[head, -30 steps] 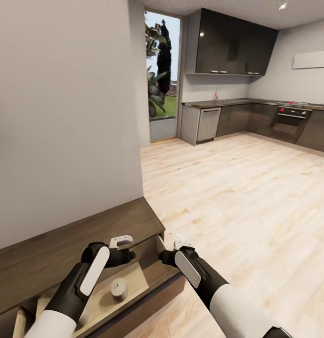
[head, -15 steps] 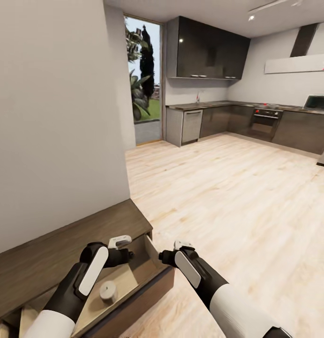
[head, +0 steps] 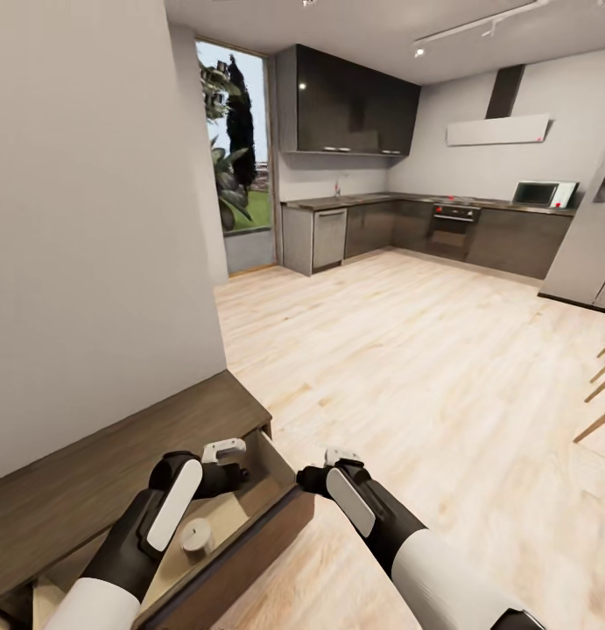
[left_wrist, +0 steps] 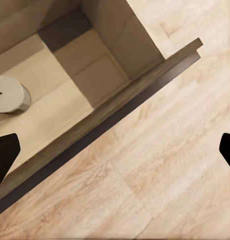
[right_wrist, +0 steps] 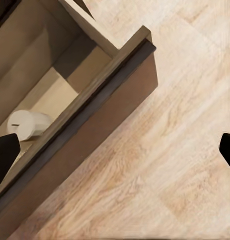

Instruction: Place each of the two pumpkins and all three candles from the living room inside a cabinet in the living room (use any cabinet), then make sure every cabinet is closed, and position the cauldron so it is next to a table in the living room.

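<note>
Item: candle (head: 197,535), upright in the open cabinet (head: 118,455) drawer. We judge it light, rigid, smooth; grip its sides. Left tool (head: 225,450) and right tool (head: 339,456): both spread, empty.

drawer (head: 249,512) open above | 1 candle (head: 197,535) inside | floor (head: 442,367) clear
</note>
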`<state>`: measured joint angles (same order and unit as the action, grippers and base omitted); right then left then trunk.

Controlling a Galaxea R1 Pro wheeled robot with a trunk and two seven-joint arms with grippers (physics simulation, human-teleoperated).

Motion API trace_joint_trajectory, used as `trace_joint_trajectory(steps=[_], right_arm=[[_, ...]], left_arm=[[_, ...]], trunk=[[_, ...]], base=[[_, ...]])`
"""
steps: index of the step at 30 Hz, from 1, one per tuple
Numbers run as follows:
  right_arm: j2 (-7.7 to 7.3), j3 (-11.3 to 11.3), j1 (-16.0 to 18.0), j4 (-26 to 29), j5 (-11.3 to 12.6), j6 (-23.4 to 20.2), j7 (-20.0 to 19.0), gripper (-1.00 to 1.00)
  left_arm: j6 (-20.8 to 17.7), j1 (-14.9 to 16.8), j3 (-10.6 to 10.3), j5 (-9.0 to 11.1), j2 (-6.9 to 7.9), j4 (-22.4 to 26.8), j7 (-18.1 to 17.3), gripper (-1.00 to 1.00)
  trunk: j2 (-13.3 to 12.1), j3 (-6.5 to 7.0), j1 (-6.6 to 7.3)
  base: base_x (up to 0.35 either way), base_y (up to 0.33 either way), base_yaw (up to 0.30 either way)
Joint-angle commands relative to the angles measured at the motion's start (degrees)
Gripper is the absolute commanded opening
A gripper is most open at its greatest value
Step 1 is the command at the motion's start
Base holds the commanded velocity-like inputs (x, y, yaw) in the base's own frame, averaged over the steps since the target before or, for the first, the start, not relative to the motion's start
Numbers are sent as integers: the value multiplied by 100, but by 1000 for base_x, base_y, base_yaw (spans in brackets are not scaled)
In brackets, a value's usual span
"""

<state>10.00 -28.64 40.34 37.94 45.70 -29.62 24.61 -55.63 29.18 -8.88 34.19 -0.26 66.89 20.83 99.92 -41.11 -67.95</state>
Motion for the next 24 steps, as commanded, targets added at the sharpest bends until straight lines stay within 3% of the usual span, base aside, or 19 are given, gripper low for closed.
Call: trace_joint_trajectory(steps=[1, 24], right_arm=[[0, 1, 0, 0, 0, 0, 0, 100], [0, 7, 1, 1, 0, 0, 0, 100]], left_arm=[[0, 0, 0, 0, 0, 0, 0, 100], [0, 0, -8, 0, -1, 0, 0, 100]], trunk=[[0, 7, 0], [0, 162, 0]], base=[[-121, 98, -213], [-8, 7, -221]])
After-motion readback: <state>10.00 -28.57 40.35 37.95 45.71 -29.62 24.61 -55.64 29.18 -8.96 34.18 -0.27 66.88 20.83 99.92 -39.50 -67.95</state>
